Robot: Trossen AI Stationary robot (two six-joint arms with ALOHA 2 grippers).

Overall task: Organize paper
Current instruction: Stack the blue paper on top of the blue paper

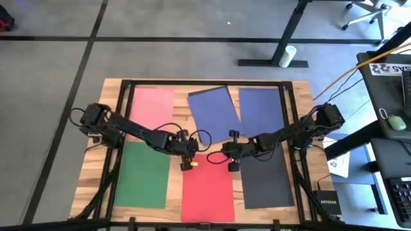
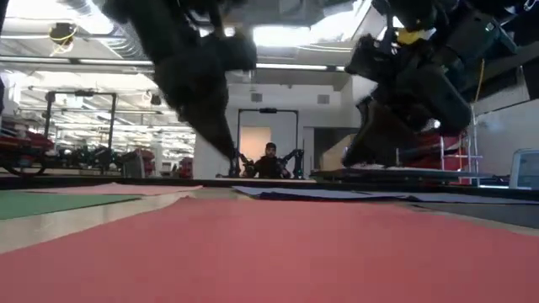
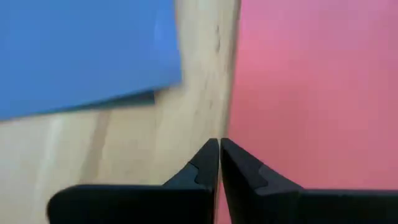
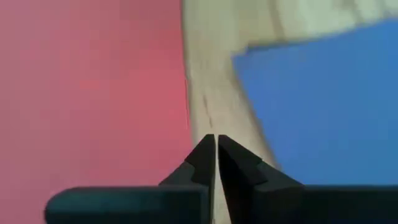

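Layout: I see six sheets spread flat on the tabletop in two rows.
Back row: pink sheet, tilted navy sheet with its edge over a second navy sheet.
Front row: green sheet, red sheet, dark grey sheet.
Left gripper: low at the red sheet's back edge, fingers closed on nothing that I can see.
Right gripper: facing it across that same edge, fingers pressed together, empty too.
Done: I judge most sheets sit square in a grid.
Left: the tilted navy sheet wants straightening; if stacking is meant, nothing is gathered yet.
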